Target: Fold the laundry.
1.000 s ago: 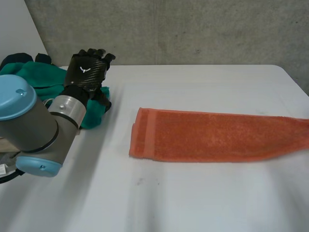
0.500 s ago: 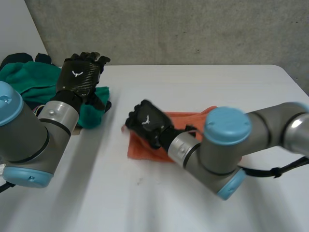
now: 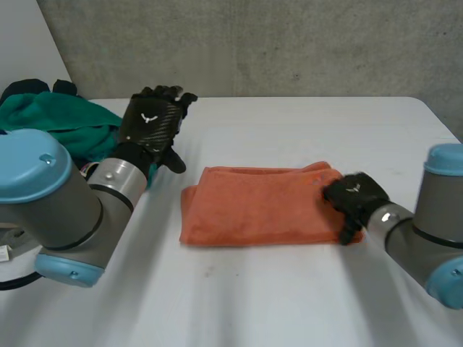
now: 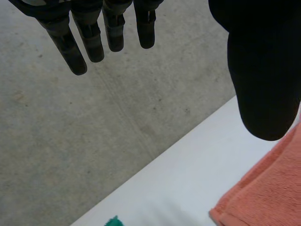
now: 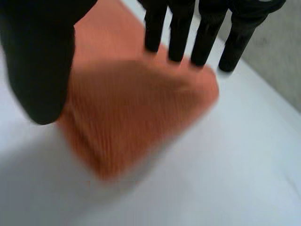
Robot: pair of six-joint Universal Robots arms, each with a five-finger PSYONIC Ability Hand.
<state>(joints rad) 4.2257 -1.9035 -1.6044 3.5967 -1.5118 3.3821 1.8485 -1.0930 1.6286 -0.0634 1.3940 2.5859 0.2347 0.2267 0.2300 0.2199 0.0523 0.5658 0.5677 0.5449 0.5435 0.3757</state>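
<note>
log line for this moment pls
orange towel folded on table | right robot hand open at its right end | left robot hand open, raised near green clothes

The towel (image 3: pixel 257 206) lies in the middle of the table (image 3: pixel 289 303). A cloth pile (image 3: pixel 61 123) sits at its far left corner.

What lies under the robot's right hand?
The end of the folded orange towel lies under the right hand, fingers straight. The towel rests on the white table. The palm covers the towel's edge, so contact cannot be seen.
</note>
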